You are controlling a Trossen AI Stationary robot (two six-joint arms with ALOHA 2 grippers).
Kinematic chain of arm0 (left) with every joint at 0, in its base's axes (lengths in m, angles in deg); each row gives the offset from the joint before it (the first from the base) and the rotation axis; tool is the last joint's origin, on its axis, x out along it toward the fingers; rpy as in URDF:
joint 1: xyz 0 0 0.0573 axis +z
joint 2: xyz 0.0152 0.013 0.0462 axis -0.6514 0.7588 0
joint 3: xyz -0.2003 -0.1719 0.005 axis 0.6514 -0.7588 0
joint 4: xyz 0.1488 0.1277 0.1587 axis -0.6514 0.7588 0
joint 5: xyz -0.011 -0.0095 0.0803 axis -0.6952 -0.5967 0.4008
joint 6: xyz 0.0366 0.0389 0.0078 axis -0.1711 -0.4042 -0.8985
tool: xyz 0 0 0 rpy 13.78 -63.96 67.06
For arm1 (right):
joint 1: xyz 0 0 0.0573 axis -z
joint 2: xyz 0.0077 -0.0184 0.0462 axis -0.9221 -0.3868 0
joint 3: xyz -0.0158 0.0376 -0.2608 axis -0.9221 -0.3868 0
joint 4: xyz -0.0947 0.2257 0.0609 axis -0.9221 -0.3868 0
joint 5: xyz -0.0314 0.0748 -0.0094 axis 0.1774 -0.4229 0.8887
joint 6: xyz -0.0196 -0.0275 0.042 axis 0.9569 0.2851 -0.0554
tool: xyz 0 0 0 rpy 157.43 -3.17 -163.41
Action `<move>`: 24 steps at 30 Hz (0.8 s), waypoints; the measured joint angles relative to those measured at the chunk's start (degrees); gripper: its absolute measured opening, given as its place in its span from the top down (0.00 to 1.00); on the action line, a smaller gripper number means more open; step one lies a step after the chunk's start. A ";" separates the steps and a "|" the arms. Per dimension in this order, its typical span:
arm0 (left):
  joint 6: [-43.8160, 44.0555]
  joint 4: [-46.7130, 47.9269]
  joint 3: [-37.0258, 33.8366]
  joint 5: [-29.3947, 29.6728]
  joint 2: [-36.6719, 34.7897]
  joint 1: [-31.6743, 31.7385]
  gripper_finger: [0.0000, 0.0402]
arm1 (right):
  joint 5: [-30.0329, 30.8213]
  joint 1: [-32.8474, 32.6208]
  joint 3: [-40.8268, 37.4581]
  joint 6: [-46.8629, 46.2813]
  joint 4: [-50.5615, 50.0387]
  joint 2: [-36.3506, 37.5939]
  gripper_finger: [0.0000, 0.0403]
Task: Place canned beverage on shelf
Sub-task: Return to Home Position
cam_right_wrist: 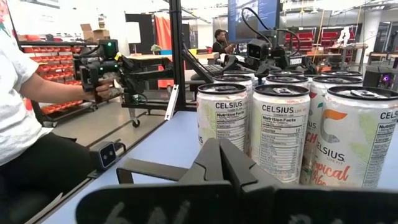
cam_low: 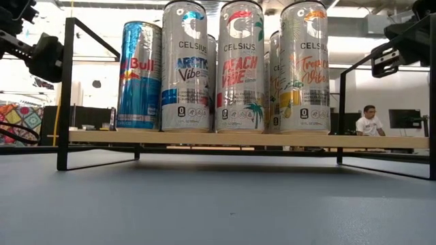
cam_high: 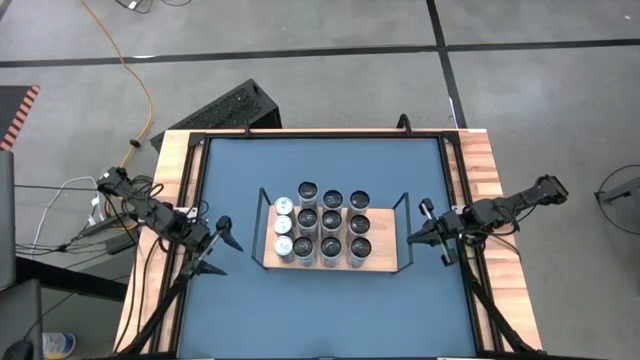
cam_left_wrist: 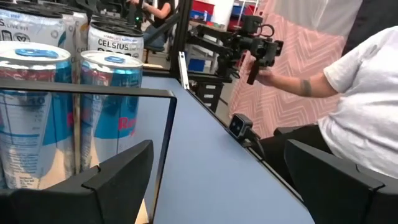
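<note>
I judged the light-wood, black-framed shelf [cam_high: 386, 250] stocked: left gripper [cam_high: 225, 250] clear at nine o'clock, jaws apart; right gripper [cam_high: 415, 238] at three, closed.

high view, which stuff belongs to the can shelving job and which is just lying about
Job: shelf; cans standing on it; left gripper, fingers open, left of the shelf; right gripper, fingers shut, right of it.
Lying about: orange cable and black object on the floor beyond the table.
</note>
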 joint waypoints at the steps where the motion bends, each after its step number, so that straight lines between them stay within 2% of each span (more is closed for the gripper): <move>1: 0.03 0.00 0.00 0.00 0.00 0.00 0.13 | 0.00 0.00 0.00 0.00 -0.16 0.00 1.00; 24: -0.32 -0.04 -0.02 0.00 0.00 0.00 0.13 | 0.00 0.00 -0.04 0.13 -0.82 0.11 1.00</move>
